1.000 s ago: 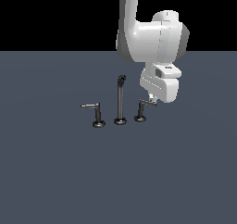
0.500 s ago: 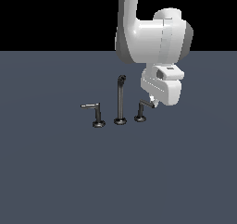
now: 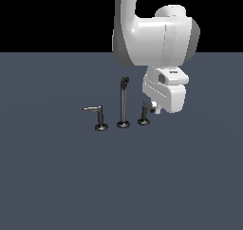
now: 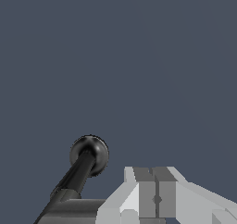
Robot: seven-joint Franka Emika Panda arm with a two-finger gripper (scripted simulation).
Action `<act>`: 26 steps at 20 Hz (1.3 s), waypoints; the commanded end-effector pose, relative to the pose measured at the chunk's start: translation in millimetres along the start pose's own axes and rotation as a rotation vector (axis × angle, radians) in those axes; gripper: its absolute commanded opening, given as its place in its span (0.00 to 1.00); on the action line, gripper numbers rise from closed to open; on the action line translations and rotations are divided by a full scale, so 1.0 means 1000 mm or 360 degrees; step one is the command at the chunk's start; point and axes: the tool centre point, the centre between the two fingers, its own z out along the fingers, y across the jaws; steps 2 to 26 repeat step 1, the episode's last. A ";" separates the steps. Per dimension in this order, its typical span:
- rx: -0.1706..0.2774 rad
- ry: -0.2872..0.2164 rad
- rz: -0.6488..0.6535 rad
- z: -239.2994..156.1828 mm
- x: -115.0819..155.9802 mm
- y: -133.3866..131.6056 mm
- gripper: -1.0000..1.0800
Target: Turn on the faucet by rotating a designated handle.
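Worktop (image 3: 57,186): a plain slate-grey surface is filling the lower part of the exterior view, and it is carrying the whole faucet (image 3: 122,109) set.
Twin handle (image 3: 98,116): a dark L-shaped post on a round base is standing at about 9 o'clock from the spout, apart from it, and its longer pale lever is pointing toward 9 o'clock.
Spout (image 3: 123,102): a tall thin dark tube is rising upright from a round base in the middle of the set, and its top is bending over.
Handle (image 3: 144,114): the shorter dark post is standing at about 3 o'clock from the spout, just beside it; its short lever is reaching toward the claw. In the wrist view the post (image 4: 76,179) is seen from above, with its round base (image 4: 89,154) below.
Claw (image 3: 154,109): it is hanging at about 3 o'clock from the handle, right at the lever's dark tip. In the wrist view the pale fingers (image 4: 147,193) are sitting close together next to the lever; whether they are clamped on the tip cannot be told.
Arm (image 3: 152,39): the bulky white body is looming above the claw and is running out of the frame at 12 o'clock.
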 end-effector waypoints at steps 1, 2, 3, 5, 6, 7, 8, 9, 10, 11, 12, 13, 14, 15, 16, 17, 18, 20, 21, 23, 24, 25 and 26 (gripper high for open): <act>-0.0007 -0.0010 -0.0024 0.000 -0.015 0.002 0.00; -0.0007 -0.0010 -0.0024 0.000 -0.015 0.002 0.00; -0.0007 -0.0010 -0.0024 0.000 -0.015 0.002 0.00; -0.0007 -0.0010 -0.0024 0.000 -0.015 0.002 0.00; -0.0007 -0.0010 -0.0024 0.000 -0.015 0.002 0.00; -0.0007 -0.0010 -0.0024 0.000 -0.015 0.002 0.00; -0.0007 -0.0010 -0.0024 0.000 -0.015 0.002 0.00; -0.0007 -0.0010 -0.0024 0.000 -0.015 0.002 0.00; -0.0007 -0.0010 -0.0024 0.000 -0.015 0.002 0.00; -0.0007 -0.0010 -0.0024 0.000 -0.015 0.002 0.00; -0.0007 -0.0010 -0.0024 0.000 -0.015 0.002 0.00; -0.0007 -0.0010 -0.0024 0.000 -0.015 0.002 0.00; -0.0007 -0.0010 -0.0024 0.000 -0.015 0.002 0.00; -0.0007 -0.0010 -0.0024 0.000 -0.015 0.002 0.00; -0.0007 -0.0010 -0.0024 0.000 -0.015 0.002 0.00; -0.0007 -0.0010 -0.0024 0.000 -0.015 0.002 0.00; -0.0007 -0.0010 -0.0024 0.000 -0.015 0.002 0.00; -0.0007 -0.0010 -0.0024 0.000 -0.015 0.002 0.00; -0.0007 -0.0010 -0.0024 0.000 -0.015 0.002 0.00; -0.0007 -0.0010 -0.0024 0.000 -0.015 0.002 0.00; -0.0007 -0.0010 -0.0024 0.000 -0.015 0.002 0.00; -0.0007 -0.0010 -0.0024 0.000 -0.015 0.002 0.00; -0.0007 -0.0010 -0.0024 0.000 -0.015 0.002 0.00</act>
